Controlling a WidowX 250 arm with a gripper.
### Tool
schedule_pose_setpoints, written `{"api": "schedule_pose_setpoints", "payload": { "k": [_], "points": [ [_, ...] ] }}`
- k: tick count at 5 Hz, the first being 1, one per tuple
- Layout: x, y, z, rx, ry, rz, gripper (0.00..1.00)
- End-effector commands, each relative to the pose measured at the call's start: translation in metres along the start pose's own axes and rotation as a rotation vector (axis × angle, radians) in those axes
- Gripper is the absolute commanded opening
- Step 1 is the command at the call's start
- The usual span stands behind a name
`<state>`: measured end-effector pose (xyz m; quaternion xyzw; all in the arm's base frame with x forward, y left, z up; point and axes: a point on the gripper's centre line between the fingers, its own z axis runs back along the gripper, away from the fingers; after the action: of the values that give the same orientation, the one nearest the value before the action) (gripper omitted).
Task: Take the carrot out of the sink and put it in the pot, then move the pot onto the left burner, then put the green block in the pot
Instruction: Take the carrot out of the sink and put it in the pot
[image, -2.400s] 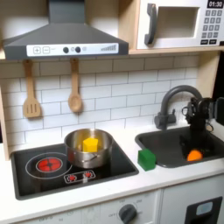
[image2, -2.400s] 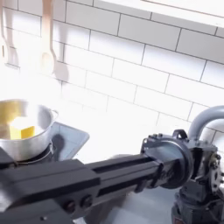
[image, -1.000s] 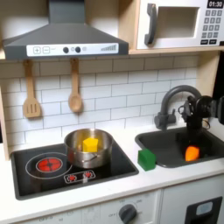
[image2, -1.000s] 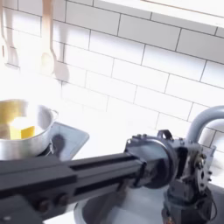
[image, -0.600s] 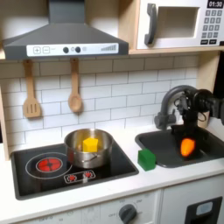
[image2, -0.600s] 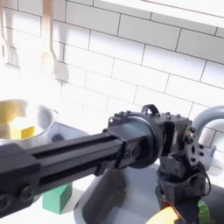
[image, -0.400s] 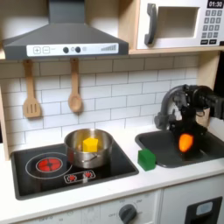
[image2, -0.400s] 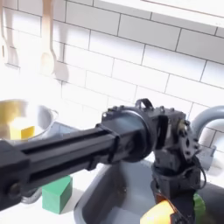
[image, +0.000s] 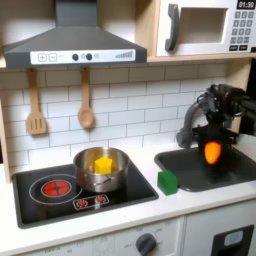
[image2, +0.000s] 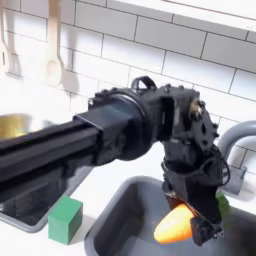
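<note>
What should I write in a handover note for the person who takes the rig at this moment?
Gripper: shut on the carrot, lifted above the sink.
Pot: on the burner at the first exterior view's right, with a yellow block inside.
Green block: on the counter between stovetop and sink.
Done: carrot picked up.
Left: carrot into pot, pot to the other burner, green block into pot.

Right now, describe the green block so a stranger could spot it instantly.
Find the black stovetop and the sink. On the white counter strip between them sits the green block, a small plain cube, unlike the yellow block, which sits inside the steel pot.
</note>
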<state>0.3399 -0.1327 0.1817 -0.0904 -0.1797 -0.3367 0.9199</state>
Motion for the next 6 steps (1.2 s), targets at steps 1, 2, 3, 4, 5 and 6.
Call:
{"api": "schedule_pose_setpoints", "payload": {
  "k": [1,2,3,4,5,6],
  "points": [
    [-0.025,0.002,-0.021,0.062,-0.01,0.347,0.0],
    [-0.038,0.009,-0.032,0.122,-0.035,0.492,0.0],
    [-0.042,0.017,-0.042,0.167,-0.051,0.522,0.0],
    [-0.039,0.018,-0.041,0.197,-0.104,0.501,0.0],
    [-0.034,0.013,-0.023,0.216,-0.129,0.47,0.0],
    [-0.027,0.004,-0.012,0.213,-0.177,0.433,0.0]
  ]
}}
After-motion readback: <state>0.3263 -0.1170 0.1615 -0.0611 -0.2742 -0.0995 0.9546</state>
